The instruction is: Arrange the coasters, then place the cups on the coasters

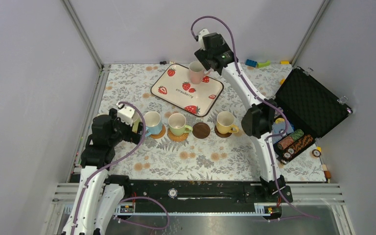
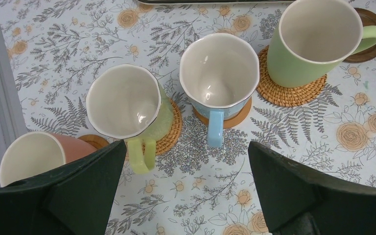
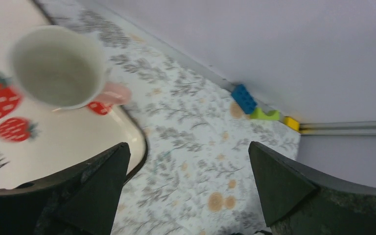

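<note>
A row of cups stands on coasters. The left wrist view shows a pink cup (image 2: 32, 154) on a tan coaster (image 2: 95, 141), a pale green cup (image 2: 125, 100) on a woven coaster (image 2: 169, 132), a light blue cup (image 2: 219, 71) and a green cup (image 2: 316, 39). Further right lie a bare dark brown coaster (image 1: 201, 130) and a yellow cup (image 1: 224, 122). My left gripper (image 2: 187, 161) hangs open and empty, just short of the green and blue handles. Another pink cup (image 1: 196, 72) stands on the strawberry tray (image 1: 176, 98). My right gripper (image 3: 188, 152) is open and empty beside it, over the tray's edge.
An open black case (image 1: 309, 103) with poker chips (image 1: 293, 139) sits at the right. Small toy bricks (image 1: 257, 63) lie along the back wall. Frame posts and grey walls close in the table on three sides.
</note>
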